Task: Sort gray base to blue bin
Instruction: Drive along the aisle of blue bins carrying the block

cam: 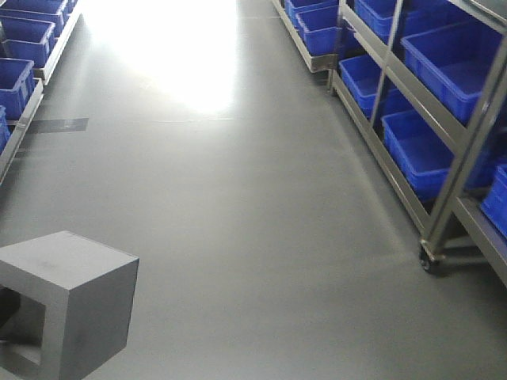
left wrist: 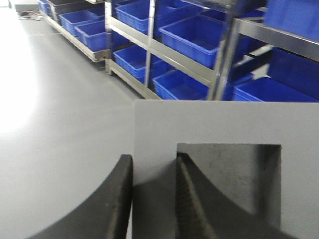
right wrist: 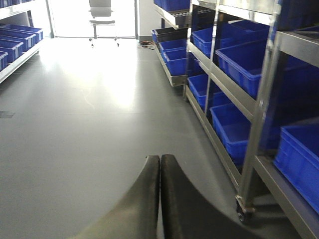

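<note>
Right fingers (right wrist: 174, 199) are pressed together, empty, beside racks (right wrist: 260, 124) of blue bins (right wrist: 239, 59) lining the floor (right wrist: 75, 124); left fingers (left wrist: 107, 199) pinch the gray base (left wrist: 209, 124) wall, one inside its window.

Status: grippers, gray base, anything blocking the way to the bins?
Left gripper shut on gray base, one finger inside its window. Right gripper shut, holding nothing. Base not binned yet. Blue bins on rack, right side; no obstacle seen on floor.
</note>
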Controlling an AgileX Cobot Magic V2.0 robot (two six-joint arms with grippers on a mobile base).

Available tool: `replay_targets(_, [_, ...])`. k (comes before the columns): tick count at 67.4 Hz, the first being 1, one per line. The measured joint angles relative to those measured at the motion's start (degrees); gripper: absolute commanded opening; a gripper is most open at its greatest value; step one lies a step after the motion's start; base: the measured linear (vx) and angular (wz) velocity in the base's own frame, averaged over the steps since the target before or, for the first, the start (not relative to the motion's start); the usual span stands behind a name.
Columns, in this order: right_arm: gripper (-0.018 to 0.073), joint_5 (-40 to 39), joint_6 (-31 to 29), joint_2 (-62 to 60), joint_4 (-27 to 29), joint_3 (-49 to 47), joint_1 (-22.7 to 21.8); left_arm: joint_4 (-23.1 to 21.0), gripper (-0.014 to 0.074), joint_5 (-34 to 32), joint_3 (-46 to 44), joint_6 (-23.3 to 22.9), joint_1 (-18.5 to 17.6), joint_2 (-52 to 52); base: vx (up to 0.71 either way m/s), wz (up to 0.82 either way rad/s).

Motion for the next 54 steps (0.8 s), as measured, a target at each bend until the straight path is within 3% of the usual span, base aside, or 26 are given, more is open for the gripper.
replay_targets(54, [-0.0005,0.00,0.00,0.00,0.00,0.00,0.00,0.00,-0.0007,0.06,0.00,0.00,0.00,0.00,0.51,0.12])
